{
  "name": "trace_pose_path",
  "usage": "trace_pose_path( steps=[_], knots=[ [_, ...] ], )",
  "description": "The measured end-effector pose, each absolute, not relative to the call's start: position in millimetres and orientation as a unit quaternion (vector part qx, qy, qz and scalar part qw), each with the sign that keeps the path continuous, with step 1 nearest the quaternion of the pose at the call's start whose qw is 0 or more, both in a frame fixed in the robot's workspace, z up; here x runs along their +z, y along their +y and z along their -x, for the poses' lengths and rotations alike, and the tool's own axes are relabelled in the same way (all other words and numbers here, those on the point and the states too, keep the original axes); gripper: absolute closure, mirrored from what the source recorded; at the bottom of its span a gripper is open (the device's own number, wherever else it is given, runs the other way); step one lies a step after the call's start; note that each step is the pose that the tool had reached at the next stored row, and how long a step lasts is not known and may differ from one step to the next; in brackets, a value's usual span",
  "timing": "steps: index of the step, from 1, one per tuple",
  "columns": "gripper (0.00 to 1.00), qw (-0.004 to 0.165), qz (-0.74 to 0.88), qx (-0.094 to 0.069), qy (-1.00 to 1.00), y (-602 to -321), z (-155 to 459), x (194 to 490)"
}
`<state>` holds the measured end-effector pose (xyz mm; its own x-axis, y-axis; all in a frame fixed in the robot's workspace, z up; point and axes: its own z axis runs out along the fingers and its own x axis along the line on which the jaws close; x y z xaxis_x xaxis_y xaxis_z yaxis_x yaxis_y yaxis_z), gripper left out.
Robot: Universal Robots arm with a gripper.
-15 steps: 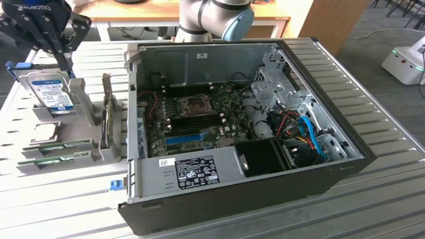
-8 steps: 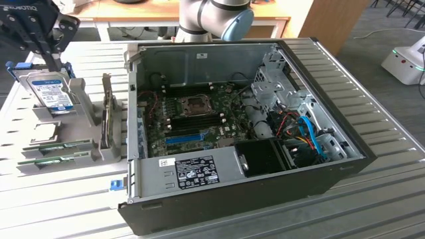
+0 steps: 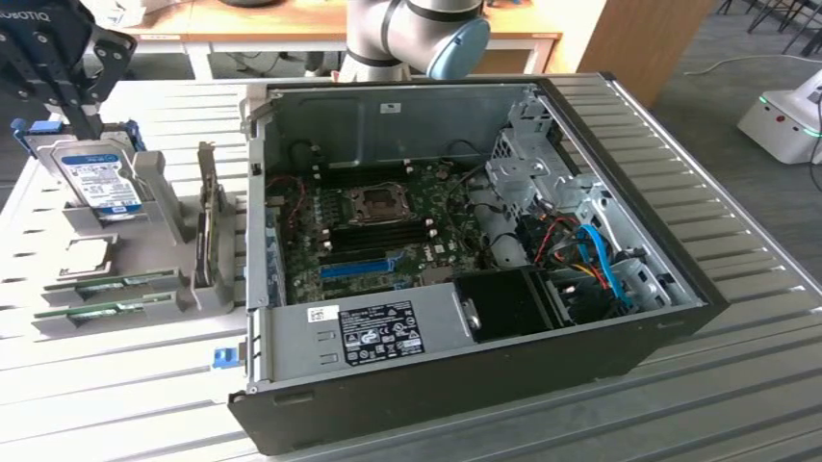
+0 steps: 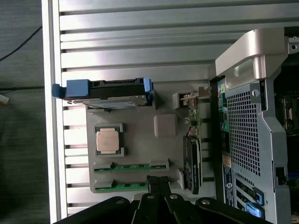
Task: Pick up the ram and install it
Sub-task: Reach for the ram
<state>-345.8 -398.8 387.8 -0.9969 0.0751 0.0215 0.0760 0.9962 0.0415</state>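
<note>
The gripper (image 3: 88,120) hangs high over the grey holder (image 3: 161,192) that sits on the slatted metal table (image 3: 745,385), just beside the open computer case (image 3: 617,337) on the exterior view's left. Its fingers are pressed together with nothing between them. From the wrist view the joined tips of the gripper (image 4: 157,181) sit above the end of the holder where the memory is kept. Nothing has been picked up yet. The first ram stick (image 3: 129,282) and the second ram stick (image 3: 110,310) both rest in their own narrow slots at the holder's front edge. Each stands on its long edge with the green board showing. They lie parallel to each other, and their long axes run across the exterior view from left to right. One end of each points toward the case and the other toward the table's outer edge. In the wrist view the first ram stick (image 4: 131,166) lies next to the processor chip (image 4: 108,141), and the second ram stick (image 4: 124,187) sits one slot further out. The hard drive (image 3: 103,178) stands upright at the holder's far end and runs the same way as the sticks. A dark card (image 3: 210,221) stands on edge crosswise to them, between the sticks and the case. Inside the case the motherboard (image 3: 385,226) lies exposed with its blue slot (image 3: 353,267) toward the front.
</note>
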Motion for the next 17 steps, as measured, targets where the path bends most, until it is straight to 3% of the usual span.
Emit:
trace_pose_path(
  steps=[17],
  knots=[
    [0.89, 0.012, -0.026, -0.020, -0.999, -398.8, 346.9, 386.0]
  ],
)
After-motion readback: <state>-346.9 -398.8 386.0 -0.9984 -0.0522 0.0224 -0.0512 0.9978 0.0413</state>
